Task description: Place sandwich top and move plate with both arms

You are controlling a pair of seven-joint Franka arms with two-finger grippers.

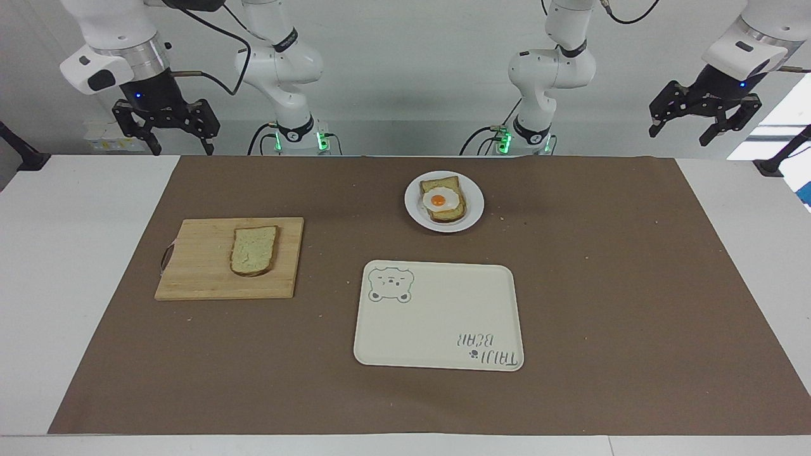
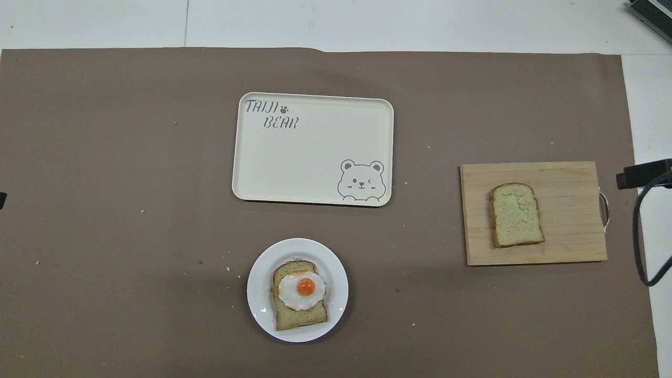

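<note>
White arms show only in the facing view: left gripper (image 1: 703,123) and right gripper (image 1: 166,130) raised, fingers spread. Sandwich top (image 1: 254,250) on cutting board (image 1: 209,272), rounded end away from robots.

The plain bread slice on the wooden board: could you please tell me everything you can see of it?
The plain slice of pale bread with a brown crust lies flat on the rectangular light wooden cutting board, toward the right arm's end of the table. Its face is pale and slightly greenish, with a porous crumb; one end is rounded, the other square. It looks whole, with nothing on it. Only the board touches it; neither hand is near it.
</note>
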